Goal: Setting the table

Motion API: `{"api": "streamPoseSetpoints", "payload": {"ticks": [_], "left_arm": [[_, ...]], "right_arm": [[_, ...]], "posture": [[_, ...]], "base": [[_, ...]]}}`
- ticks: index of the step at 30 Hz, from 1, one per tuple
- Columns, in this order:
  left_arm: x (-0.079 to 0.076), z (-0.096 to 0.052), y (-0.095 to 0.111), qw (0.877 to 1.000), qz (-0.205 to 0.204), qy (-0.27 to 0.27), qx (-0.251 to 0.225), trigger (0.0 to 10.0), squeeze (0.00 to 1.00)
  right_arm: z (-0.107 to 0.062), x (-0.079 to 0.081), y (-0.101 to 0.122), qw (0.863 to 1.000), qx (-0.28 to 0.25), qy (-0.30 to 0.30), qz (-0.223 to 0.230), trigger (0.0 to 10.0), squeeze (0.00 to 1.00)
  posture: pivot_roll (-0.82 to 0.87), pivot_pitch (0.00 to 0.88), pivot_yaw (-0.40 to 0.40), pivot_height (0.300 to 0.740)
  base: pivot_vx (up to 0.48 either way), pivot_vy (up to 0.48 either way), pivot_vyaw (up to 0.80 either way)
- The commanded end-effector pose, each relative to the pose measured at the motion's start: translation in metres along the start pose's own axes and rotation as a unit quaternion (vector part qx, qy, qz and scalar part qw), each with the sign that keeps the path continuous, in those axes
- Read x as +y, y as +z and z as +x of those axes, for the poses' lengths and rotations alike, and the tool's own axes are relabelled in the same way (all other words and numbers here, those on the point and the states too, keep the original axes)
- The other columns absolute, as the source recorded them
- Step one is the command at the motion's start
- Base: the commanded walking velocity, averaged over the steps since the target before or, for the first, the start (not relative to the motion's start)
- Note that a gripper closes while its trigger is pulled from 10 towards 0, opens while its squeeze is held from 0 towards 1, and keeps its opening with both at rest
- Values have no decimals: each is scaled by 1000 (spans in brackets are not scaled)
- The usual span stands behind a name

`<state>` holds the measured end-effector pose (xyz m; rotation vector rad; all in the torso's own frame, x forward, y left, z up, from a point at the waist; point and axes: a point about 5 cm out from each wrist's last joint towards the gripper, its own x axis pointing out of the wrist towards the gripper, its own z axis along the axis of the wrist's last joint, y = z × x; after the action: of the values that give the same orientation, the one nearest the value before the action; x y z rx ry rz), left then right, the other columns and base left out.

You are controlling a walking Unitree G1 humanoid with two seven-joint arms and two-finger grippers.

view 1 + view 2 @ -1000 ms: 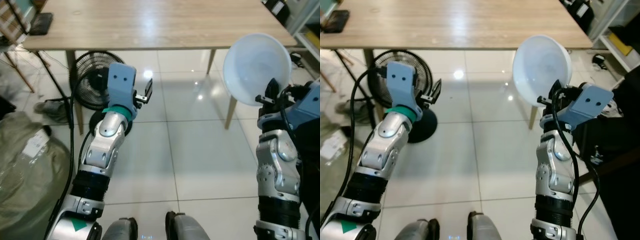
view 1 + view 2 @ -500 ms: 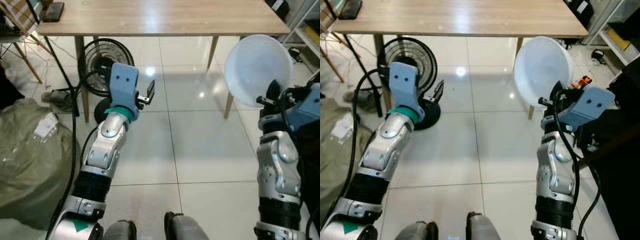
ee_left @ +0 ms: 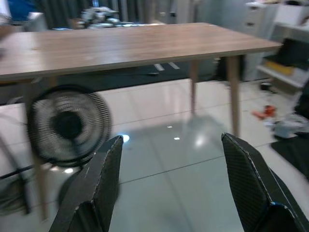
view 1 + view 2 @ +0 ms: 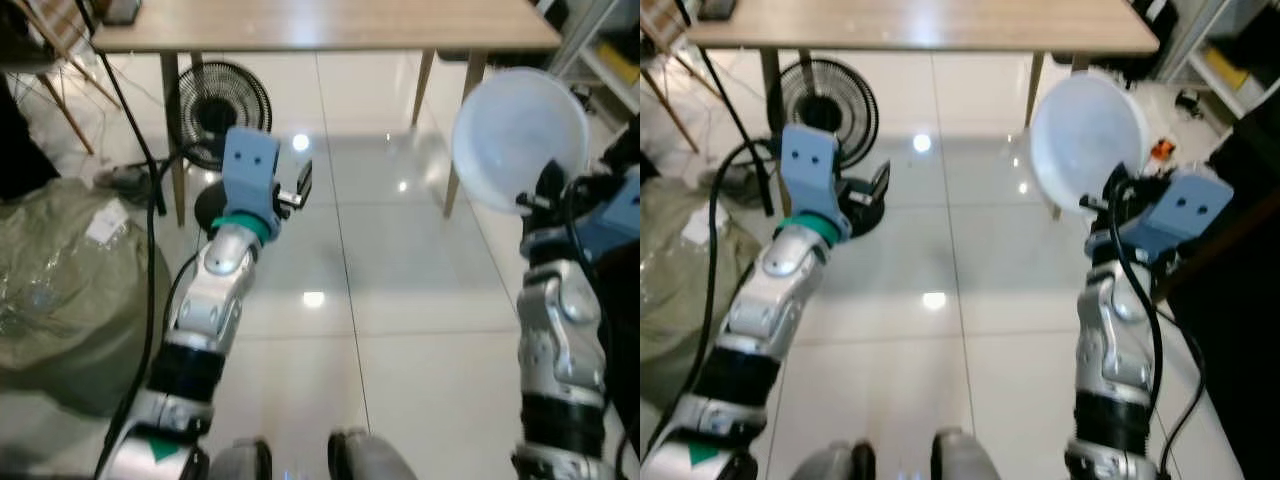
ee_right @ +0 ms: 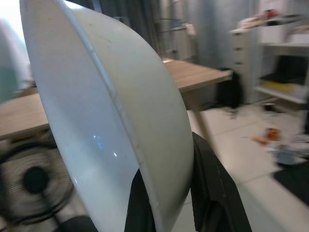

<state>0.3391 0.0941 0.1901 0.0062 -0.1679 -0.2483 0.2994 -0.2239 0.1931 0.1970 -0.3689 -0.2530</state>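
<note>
My right gripper [image 4: 543,186] is shut on the rim of a white bowl [image 4: 518,135], holding it tilted on edge at chest height on the right. Seen from the right wrist, the bowl [image 5: 96,116] stands between the black fingers [image 5: 208,193]. My left gripper [image 4: 299,184] is raised on the left, open and holding nothing. Its fingers [image 3: 101,188] frame the wooden table [image 3: 120,46]. The table [image 4: 320,25] stands ahead across the tiled floor, and a black object lies on its top at the left end.
A black floor fan [image 4: 213,100] stands under the table's left end. A grey-green sack [image 4: 60,270] lies on the floor at my left. Chair legs [image 4: 60,110] are at the far left, shelving [image 4: 605,50] at the far right. White tiles [image 4: 400,290] lie between me and the table.
The whole picture has shifted: the table now sits higher and farther off, with more floor showing. Both arms keep their pose, and the bowl is still held.
</note>
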Motion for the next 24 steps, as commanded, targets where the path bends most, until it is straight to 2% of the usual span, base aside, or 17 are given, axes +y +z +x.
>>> {"api": "streamPoseSetpoints", "payload": {"ticks": [1,21,24], "left_arm": [[-1,-1,-5,1000,3,1,11,10000,0],[-3,0,-6,1000,1,-5,9,10000,0],[-4,0,-6,1000,0,-6,8,10000,0]], "right_arm": [[0,-2,1,1000,-1,-1,-4,10000,0],[2,-3,2,1000,-2,1,-10,10000,0],[2,-3,2,1000,-2,2,-9,10000,0]], "posture": [[-59,0,48,740],[-69,0,47,740],[-71,0,47,740]], "base": [[-330,0,0],[-326,0,0],[-84,0,0]]}}
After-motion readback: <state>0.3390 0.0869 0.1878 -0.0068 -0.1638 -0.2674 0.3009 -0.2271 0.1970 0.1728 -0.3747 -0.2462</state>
